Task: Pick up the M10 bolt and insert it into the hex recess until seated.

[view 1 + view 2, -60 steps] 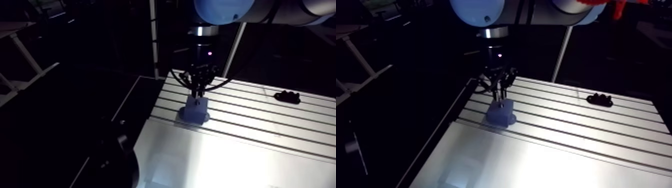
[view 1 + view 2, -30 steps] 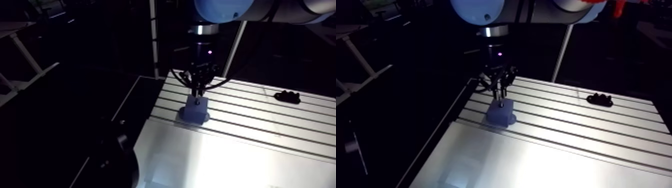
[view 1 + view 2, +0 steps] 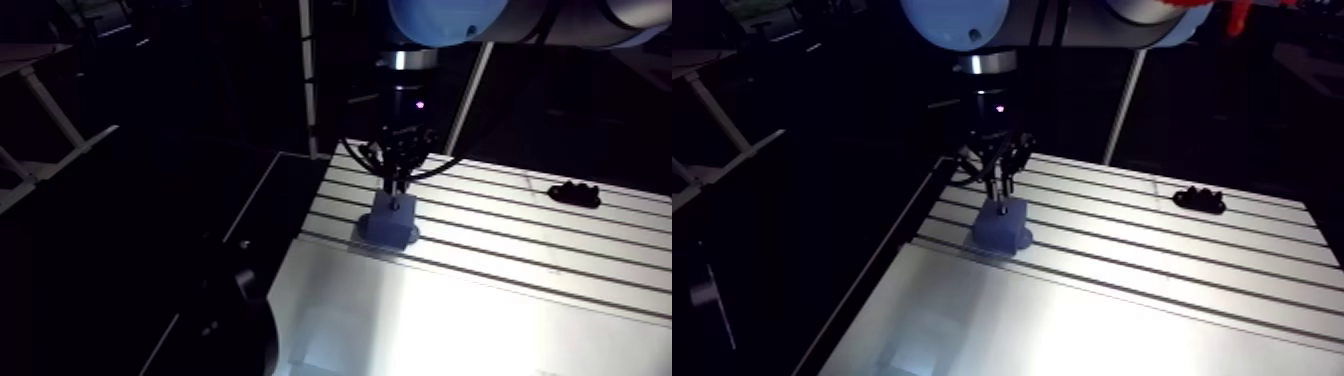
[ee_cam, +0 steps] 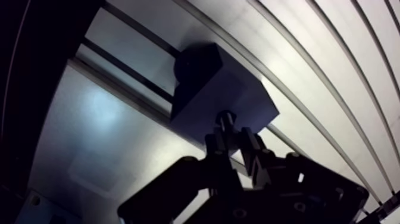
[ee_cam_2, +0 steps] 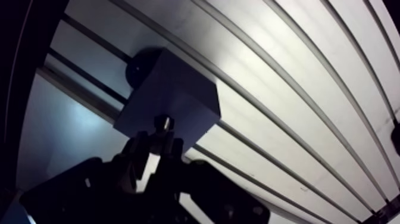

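Note:
A grey-blue block [image 4: 223, 95] with the hex recess in its top stands on the slotted table [image 4: 333, 77], near the table's left edge. My gripper [image 4: 233, 143] hangs straight above it, shut on the M10 bolt [image 4: 226, 122]. The bolt is upright between the fingers [image 4: 255, 152] and its lower end is at the block's top face. Whether it has entered the recess is hidden by the bolt itself. In the arm view the gripper [image 3: 397, 180] stands directly over the block [image 3: 390, 222].
A small black part [image 3: 574, 193] lies on the table at the far right. A smooth bright plate [image 3: 450, 320] covers the table's near side. The table's left edge [image 3: 300, 200] drops off close beside the block.

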